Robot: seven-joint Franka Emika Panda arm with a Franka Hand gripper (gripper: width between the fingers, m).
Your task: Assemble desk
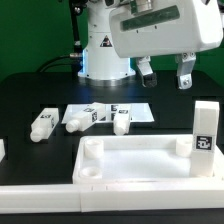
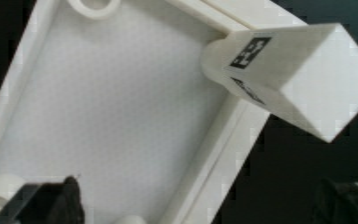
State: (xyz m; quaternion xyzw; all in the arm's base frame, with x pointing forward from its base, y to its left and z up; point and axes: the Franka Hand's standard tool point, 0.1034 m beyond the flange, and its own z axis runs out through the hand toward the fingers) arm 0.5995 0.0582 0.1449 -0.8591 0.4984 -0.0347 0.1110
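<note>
Now, the pincer (image 1: pixel 165 80): hanging above the table with its jaws spread wide, though not fully, gripping nothing.
Tabletop (image 1: pixel 140 165): lying rim-up at the near side of the black table (image 1: pixel 30 95).
Upright leg (image 1: pixel 204 128): standing at the tabletop's corner on the exterior view's right, its tag facing out. I cannot tell whether it is fully seated.
Loose legs (image 1: pixel 80 118): three lying on their sides just behind the tabletop, on or beside the marker board (image 1: pixel 140 112).
Handling: I'm judging the kit to be hard, stiff, light plastic. It is looking smooth enough to be slipping in a weak pinch, and hardly fragile.
Where to hold: a lying leg is asking for a pinch across its thick body, and the tabletop at its rim.
Surface and room: the table is looking flat, dark and matte. A green backdrop is showing behind, and there is room around each leg for fingers coming down.
</note>
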